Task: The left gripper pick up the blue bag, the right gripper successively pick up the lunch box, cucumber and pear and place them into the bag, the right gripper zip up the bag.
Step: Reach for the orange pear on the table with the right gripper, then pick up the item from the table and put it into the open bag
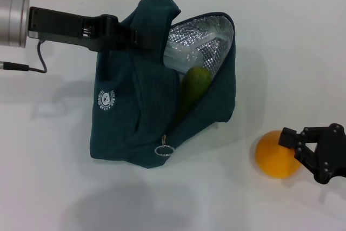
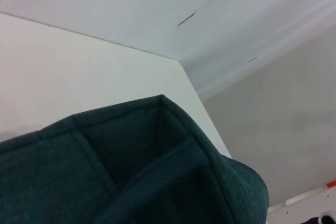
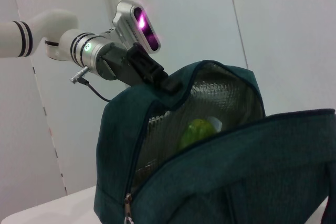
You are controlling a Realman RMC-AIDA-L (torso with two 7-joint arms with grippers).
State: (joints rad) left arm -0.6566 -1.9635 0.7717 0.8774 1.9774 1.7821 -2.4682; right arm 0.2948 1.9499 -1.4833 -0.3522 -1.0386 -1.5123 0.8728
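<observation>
You had the left gripper point(image 1: 127, 35) reaching in from the left at the far side of the table point(image 1: 54, 160), its jaws clamped on the upper edge of the blue bag point(image 1: 135, 112), holding that edge up. The bag stood open near the middle of the table, its mouth turned to the right and far side, so the silver lining point(image 1: 203, 41) showed inside. The zipper pull point(image 1: 165, 150) hung at the bag's near corner, and the white round logo point(image 1: 107, 100) faced the left.

You could see the cucumber point(image 1: 194, 82) already inside, its green end poking up out of the opening and leaning against the near wall of the bag. In the right wrist view the same cucumber point(image 3: 195, 131) showed against the lining, with a pale bit of something clear just beside it; you could not tell from that alone that it was the lunch box.

The pear point(image 1: 277, 154) lay on the table to the right of the bag, well apart from it. Your right gripper point(image 1: 298, 145) was at the pear's right side, jaws nearly shut, the fingertips point(image 1: 288, 137) touching or just beside the fruit, not closed on it.
</observation>
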